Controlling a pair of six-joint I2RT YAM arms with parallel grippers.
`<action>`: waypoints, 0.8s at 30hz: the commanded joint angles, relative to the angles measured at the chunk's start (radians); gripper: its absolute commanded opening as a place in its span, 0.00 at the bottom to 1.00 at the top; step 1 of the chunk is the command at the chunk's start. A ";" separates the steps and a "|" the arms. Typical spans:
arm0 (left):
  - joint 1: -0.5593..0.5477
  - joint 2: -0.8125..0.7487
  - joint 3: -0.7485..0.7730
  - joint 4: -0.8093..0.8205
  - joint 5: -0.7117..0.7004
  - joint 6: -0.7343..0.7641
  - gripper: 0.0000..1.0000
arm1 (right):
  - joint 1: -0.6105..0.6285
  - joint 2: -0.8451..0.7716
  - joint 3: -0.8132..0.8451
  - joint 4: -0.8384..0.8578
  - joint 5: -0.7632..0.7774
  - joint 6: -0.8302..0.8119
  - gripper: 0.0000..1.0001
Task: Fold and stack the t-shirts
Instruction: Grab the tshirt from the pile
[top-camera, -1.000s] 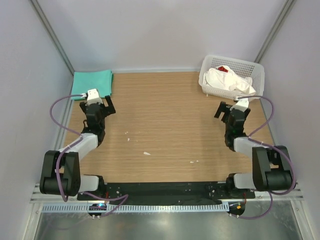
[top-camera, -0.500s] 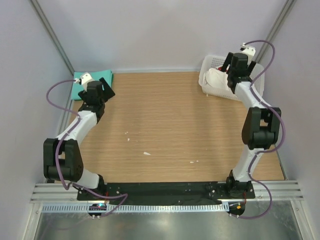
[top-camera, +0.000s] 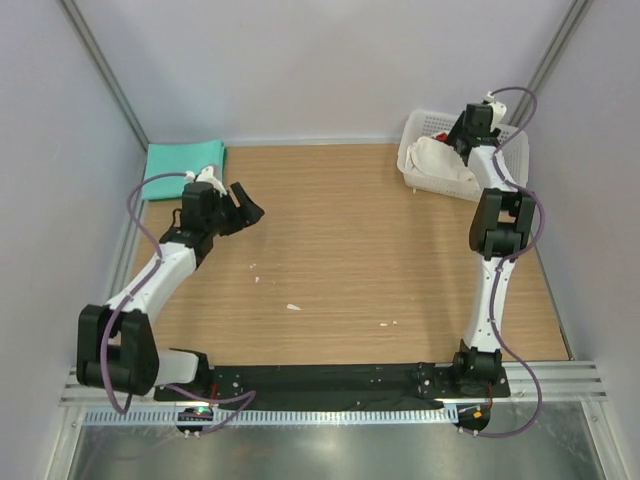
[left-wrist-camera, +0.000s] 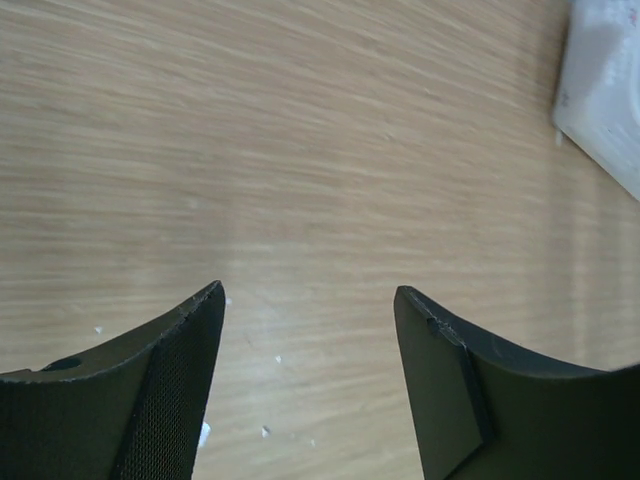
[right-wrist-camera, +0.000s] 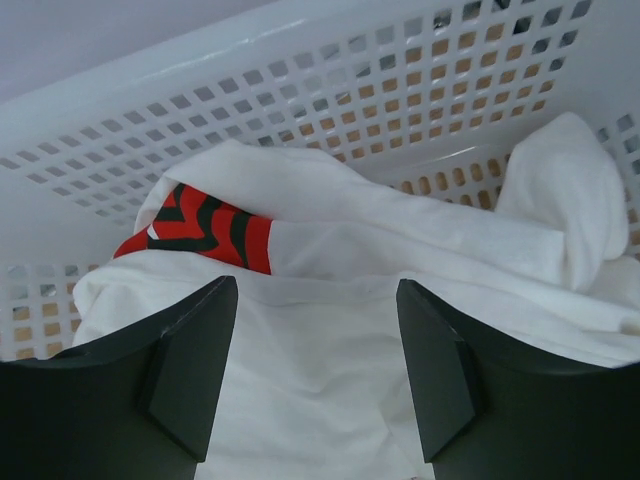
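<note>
The pale wooden table (top-camera: 350, 260) takes up most of the space, boxed in by grey-white walls on the left, right and far sides, with nearly all of its middle lying bare between the two arms. The white plastic mesh basket (right-wrist-camera: 300, 110) sits in the far right corner close to the walls, so the right gripper (right-wrist-camera: 318, 285), reaching in over its rim, has mesh wall close ahead of it and free table only behind it. Directly under that gripper lies the crumpled white cloth t-shirt (right-wrist-camera: 330, 390). It is bunched into a heap that runs along the basket's length, with no neckline or hem clear enough to say which way it points. Its red print (right-wrist-camera: 205, 228) peeks out of a fold just ahead and to the left of the fingers. The right jaws stand well apart over the cloth, clamped on nothing, though I cannot tell whether the tips touch it. The plain teal-green cloth t-shirt (top-camera: 183, 160) lies folded flat in the far left corner. It is a near-square pad slightly longer across the table, with its edges square to the walls, and it sits behind and to the left of the left gripper (left-wrist-camera: 310, 295), apart from it. That gripper hangs over bare wood, aimed toward the table's centre with free board ahead and on both sides, and its jaws are spread with nothing between them. A few small white specks (top-camera: 293, 306) dot the wood nearer the arm bases.
</note>
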 joint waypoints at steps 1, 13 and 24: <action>-0.011 -0.143 -0.046 -0.036 0.112 0.022 0.70 | 0.009 0.035 0.061 -0.018 -0.055 0.048 0.71; -0.054 -0.194 0.019 -0.199 0.115 0.073 0.68 | 0.009 0.164 0.298 -0.091 -0.072 0.038 0.02; -0.074 -0.117 0.115 -0.182 0.153 0.034 0.66 | 0.084 -0.311 0.342 -0.240 0.019 0.042 0.01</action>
